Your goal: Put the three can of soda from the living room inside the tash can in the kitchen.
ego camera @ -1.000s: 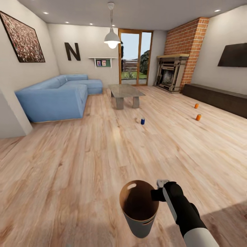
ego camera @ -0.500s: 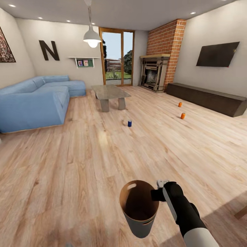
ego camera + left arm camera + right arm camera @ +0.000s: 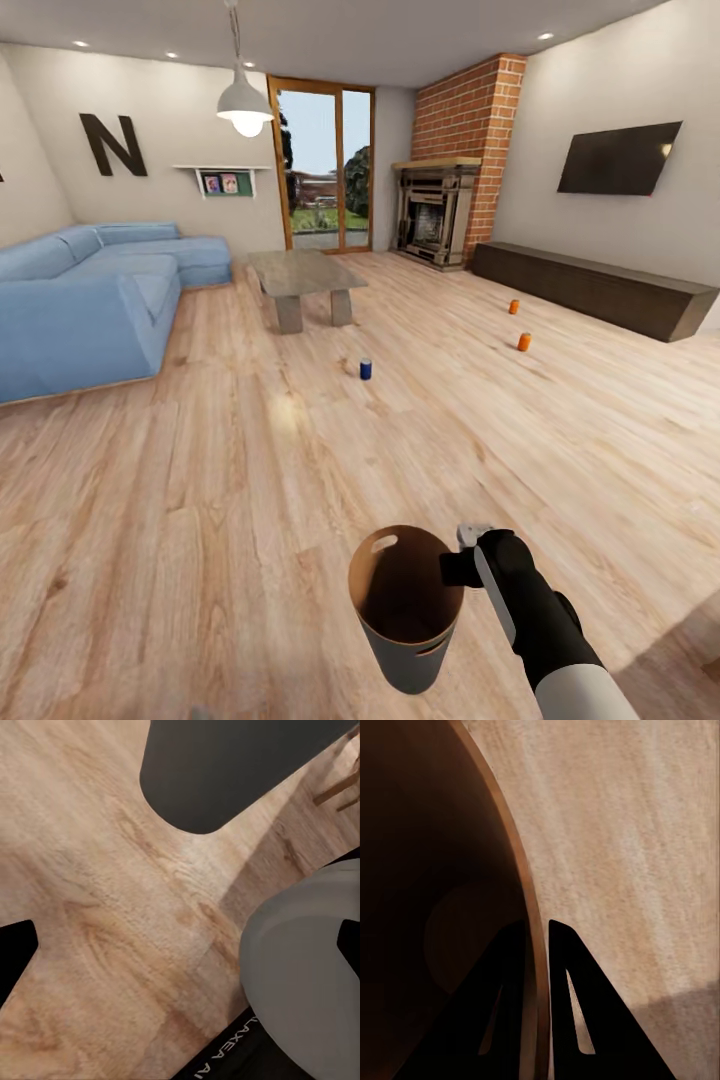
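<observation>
My right claw (image 3: 462, 556) is clenched on the rim of the trash can (image 3: 405, 606), carried in the living room. Two orange soda cans (image 3: 524, 342) stand on the floor near the cabinet (image 3: 600, 288). Next: drive closer to them. Left claw state: open and empty.

sofa (image 3: 80, 300) cut off at edge, orange cans (image 3: 524, 342) too small for detail

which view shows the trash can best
The head view: the whole trash can shows there, brown inside, dark grey outside, an oval slot near its rim, held off the floor by the right gripper. The right wrist view gives a close slice of its rim, pinched between the two fingers, plus the dark interior.
</observation>
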Robot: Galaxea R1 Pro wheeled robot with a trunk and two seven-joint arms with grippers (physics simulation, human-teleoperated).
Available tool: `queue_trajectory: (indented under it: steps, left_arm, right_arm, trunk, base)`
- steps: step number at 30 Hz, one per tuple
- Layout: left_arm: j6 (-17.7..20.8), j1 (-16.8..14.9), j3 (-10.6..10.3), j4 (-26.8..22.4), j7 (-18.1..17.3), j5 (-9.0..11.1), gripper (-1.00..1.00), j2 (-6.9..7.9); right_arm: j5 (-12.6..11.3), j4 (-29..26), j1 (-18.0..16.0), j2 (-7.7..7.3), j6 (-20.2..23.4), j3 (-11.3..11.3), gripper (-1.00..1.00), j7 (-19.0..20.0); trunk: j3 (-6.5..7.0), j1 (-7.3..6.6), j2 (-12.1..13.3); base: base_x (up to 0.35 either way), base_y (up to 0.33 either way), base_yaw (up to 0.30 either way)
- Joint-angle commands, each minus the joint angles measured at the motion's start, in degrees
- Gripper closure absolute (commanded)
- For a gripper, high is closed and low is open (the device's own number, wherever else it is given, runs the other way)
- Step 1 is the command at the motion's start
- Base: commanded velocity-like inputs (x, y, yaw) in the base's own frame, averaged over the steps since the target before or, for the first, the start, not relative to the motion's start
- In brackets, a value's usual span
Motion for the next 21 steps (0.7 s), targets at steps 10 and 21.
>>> queue_trajectory:
  steps: [10,21]
  left_arm:
    - [0.00,0.00,0.00,0.00,0.00,0.00,-1.00,0.00]
    - [0.00,0.00,0.00,0.00,0.00,0.00,-1.00,0.00]
  right_arm:
    - [-1.20,0.01,-0.02,0.01,0.00,0.00,1.00,0.29]
    - [-1.20,-0.01,-0.02,0.01,0.00,0.00,1.00,0.29]
  trunk:
    - [0.01,0.00,0.00]
    - [0.01,0.00,0.00]
  base:
    - [0.345,0.000,-0.162]
    - [0.346,0.000,-0.163]
